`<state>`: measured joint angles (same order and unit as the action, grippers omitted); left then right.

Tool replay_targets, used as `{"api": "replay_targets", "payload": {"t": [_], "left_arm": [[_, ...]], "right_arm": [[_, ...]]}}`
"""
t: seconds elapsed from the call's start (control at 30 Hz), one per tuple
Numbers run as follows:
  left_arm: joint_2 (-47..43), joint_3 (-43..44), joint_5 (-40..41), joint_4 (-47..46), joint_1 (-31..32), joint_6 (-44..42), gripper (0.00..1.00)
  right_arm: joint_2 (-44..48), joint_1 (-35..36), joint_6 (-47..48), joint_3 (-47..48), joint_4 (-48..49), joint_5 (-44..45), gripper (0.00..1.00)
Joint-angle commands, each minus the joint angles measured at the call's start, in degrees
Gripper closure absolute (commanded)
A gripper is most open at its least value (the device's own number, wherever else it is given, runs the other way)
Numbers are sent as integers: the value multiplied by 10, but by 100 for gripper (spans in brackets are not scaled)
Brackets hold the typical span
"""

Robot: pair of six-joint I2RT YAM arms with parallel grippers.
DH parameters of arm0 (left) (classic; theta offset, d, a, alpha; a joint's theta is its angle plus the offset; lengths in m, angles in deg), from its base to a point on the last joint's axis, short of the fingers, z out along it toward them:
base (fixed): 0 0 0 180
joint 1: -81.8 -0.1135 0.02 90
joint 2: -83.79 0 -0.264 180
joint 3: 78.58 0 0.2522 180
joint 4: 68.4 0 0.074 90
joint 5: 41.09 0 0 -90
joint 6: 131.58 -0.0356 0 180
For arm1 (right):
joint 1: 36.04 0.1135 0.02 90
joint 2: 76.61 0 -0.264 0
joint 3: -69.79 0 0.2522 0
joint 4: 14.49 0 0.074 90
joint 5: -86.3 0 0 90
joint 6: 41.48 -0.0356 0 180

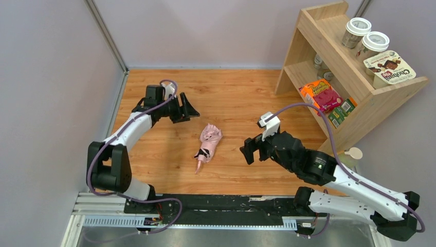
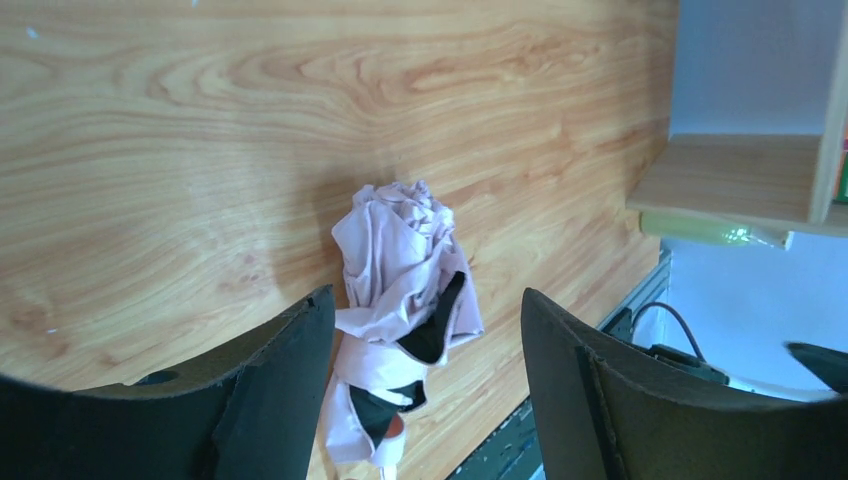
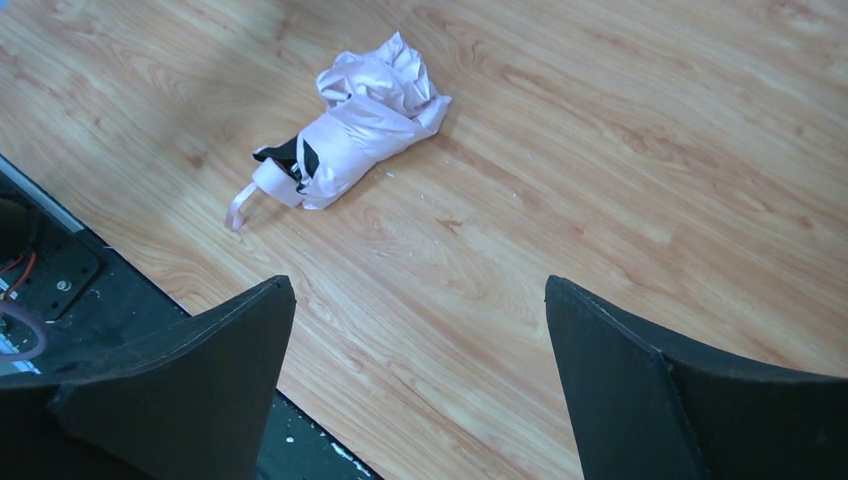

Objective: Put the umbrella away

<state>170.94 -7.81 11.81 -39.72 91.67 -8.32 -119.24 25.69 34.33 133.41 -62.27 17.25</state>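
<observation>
Loosely bundled, the pale pink umbrella (image 1: 208,141) lies on the wooden table (image 1: 231,98) between both arms, touching neither. The left gripper (image 1: 190,108) hovers nearby, its fingers spread wide. The right gripper (image 1: 252,152), on the opposite side, is likewise spread, gripping nothing.

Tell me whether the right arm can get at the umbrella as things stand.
Probably yes: the right claw stands open, and nothing lies between it and the umbrella on the table.

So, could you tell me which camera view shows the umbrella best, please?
The right wrist view: the whole umbrella lies unobstructed, end to end. The left wrist view is closer, but the frame's bottom edge crops its lower end. The top view shows it whole but small.
</observation>
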Motion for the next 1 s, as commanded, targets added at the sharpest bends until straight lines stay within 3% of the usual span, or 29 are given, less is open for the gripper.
{"api": "replay_targets", "payload": {"t": [0.0,0.1,0.23,0.43,0.6,0.73,0.97], "left_arm": [[-84,9,-24,27,-9,-43,27],[-127,-21,-82,-5,-7,-19,28],[-254,-60,-88,-102,-7,52,27],[-378,43,-69,-100,-6,41,25],[-427,131,-59,-137,-6,25,23],[-451,221,-37,-125,-6,-17,21],[-465,285,-14,-93,-6,-65,18]], "right_arm": [[-44,-4,-60,28,-17,28,0],[-75,-7,-90,63,-57,59,0],[-102,-7,-114,129,-140,129,0],[-102,-7,-51,296,-229,252,0],[-50,-7,74,422,-159,236,0],[-20,-7,134,471,-94,218,0],[-22,-7,194,507,-72,212,0]]}}
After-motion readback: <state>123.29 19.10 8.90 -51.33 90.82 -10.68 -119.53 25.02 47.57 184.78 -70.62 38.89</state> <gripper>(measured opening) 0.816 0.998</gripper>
